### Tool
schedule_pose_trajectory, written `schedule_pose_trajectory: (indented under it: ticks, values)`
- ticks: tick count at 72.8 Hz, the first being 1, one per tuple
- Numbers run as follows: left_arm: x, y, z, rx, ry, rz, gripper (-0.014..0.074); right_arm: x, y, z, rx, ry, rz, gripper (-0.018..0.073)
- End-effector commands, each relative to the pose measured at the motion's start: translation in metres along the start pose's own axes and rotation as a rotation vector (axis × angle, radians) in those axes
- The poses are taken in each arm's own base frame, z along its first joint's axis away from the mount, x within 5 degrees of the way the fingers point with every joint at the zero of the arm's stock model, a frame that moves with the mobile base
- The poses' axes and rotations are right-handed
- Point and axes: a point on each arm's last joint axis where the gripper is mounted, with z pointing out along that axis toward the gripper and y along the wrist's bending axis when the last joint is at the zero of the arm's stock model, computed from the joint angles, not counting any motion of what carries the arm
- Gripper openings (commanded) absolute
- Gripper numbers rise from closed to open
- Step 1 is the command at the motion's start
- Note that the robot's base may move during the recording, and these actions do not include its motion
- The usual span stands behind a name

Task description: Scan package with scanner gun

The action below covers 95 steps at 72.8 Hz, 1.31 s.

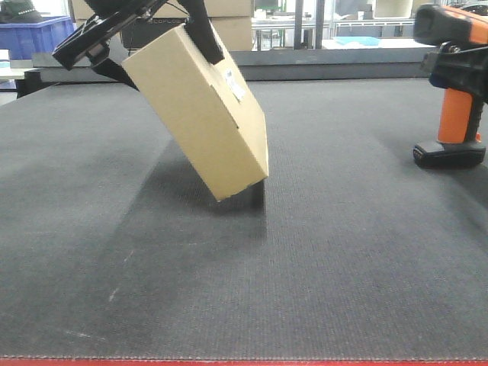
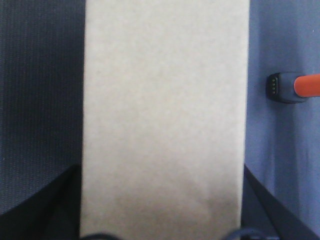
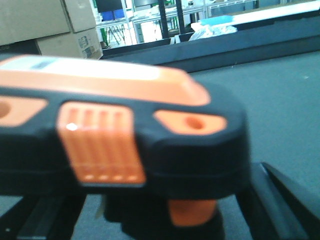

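Tilted package (image 1: pixel 202 114) — held between left claw's (image 1: pixel 164 53) fingers.

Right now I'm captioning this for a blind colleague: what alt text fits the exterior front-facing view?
A tan cardboard package, tilted steeply with its lowest corner at the dark mat, is clamped at its top by the left gripper. At the right edge an orange-and-black scanner gun stands on its foot, the right gripper around it.
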Motion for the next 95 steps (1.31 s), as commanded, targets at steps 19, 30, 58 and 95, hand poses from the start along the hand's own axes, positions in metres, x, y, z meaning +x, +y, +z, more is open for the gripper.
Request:
schedule_pose_trajectory:
  ticks: [19, 30, 58, 95]
  values:
    - [0.0, -0.005, -0.005, 0.022, -0.015, -0.005, -0.0111, -0.002, -0.001, -0.017, -0.012, 0.004, 0.002, 0.0499]
    - [-0.001, -0.005, -0.005, 0.023, -0.018, -0.005, -0.0111, -0.006, 0.0, -0.03, -0.031, 0.005, -0.009, 0.0499]
    - [-0.013, 0.013, -0.033, -0.054, -0.087, 0.027, -0.0111, -0.019, 0.0, -0.072, -0.073, -0.003, -0.028, 0.0498]
    - [-0.04, 0.125, -0.116, -0.49, -0.106, 0.208, -0.0111, -0.045, 0.003, -0.116, -0.096, 0.083, -0.038, 0.0496]
